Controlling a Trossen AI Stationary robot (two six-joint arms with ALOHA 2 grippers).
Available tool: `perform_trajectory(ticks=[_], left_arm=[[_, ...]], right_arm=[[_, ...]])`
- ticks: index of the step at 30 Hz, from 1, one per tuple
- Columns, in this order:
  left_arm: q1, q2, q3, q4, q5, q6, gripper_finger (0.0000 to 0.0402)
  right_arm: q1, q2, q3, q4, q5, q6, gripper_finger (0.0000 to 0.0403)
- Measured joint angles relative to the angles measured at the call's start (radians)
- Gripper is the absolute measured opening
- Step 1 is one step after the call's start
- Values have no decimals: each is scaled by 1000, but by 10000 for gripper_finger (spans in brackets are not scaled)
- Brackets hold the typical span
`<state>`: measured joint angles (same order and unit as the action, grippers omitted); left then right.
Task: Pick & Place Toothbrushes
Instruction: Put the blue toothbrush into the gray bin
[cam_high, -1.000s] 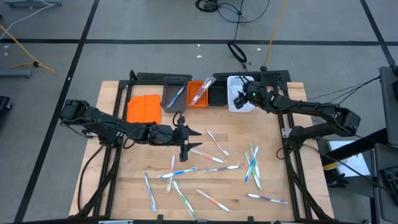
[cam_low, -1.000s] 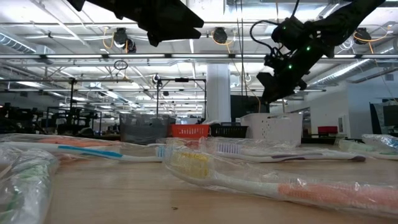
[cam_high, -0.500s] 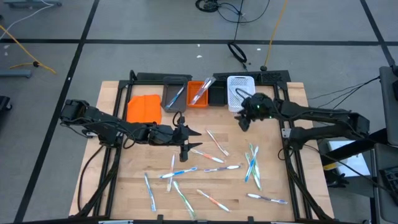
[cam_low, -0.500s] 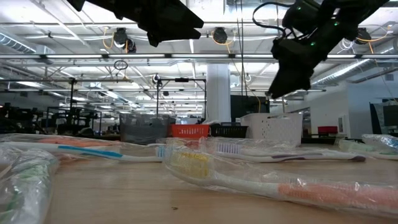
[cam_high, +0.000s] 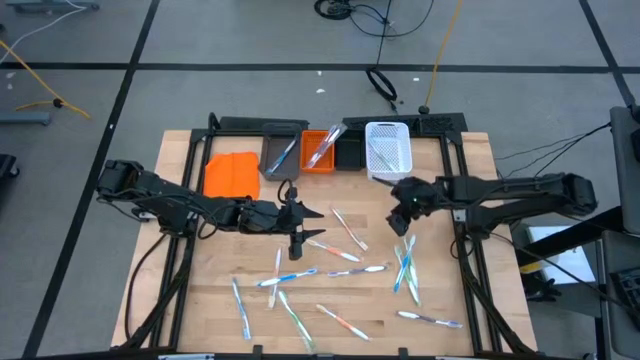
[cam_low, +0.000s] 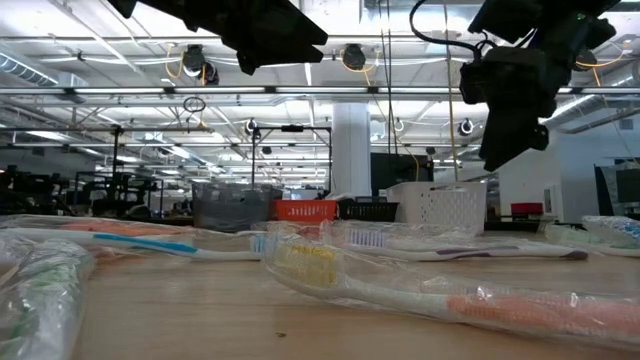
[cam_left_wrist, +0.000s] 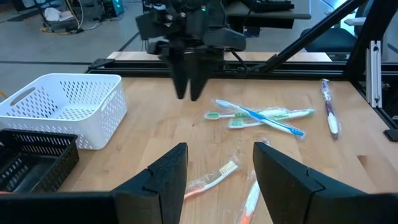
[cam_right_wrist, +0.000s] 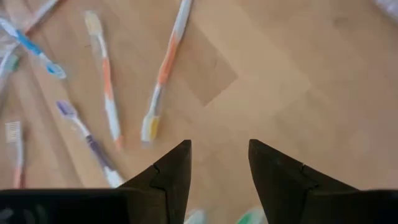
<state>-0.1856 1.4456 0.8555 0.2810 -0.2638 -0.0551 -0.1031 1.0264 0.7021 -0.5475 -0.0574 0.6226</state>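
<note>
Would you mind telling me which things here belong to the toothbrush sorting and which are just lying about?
Part of the job:
- loose toothbrushes scattered on the table
- grey bin, orange bin, black bin, white mesh bin
- left gripper and right gripper, both open and empty

Lying about:
- flat orange piece beside the bins
- cables on the floor

Overhead, table-level and two wrist cameras all share the table.

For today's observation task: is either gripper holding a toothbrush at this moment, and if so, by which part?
Nothing is held. The left gripper and the right gripper both stand open and empty above the table, with the toothbrushes lying loose below.
</note>
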Motion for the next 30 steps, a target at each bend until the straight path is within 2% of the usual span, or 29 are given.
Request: perform_trajectory(ticks=[9, 17, 23, 30], left_arm=[[0, 0, 0, 0, 0, 0, 182], [0, 0, 0, 0, 0, -1, 182], [0, 0, 0, 4, 0, 18, 182], [1, 0, 0, 6, 0, 19, 182]], right_arm=[[111, 0, -4, -84, 1, 247, 150], [207, 0, -84, -83, -36, 430, 150], [236, -1, -123, -90, -77, 491, 150], [236, -14, -124, -146, -76, 492, 150]])
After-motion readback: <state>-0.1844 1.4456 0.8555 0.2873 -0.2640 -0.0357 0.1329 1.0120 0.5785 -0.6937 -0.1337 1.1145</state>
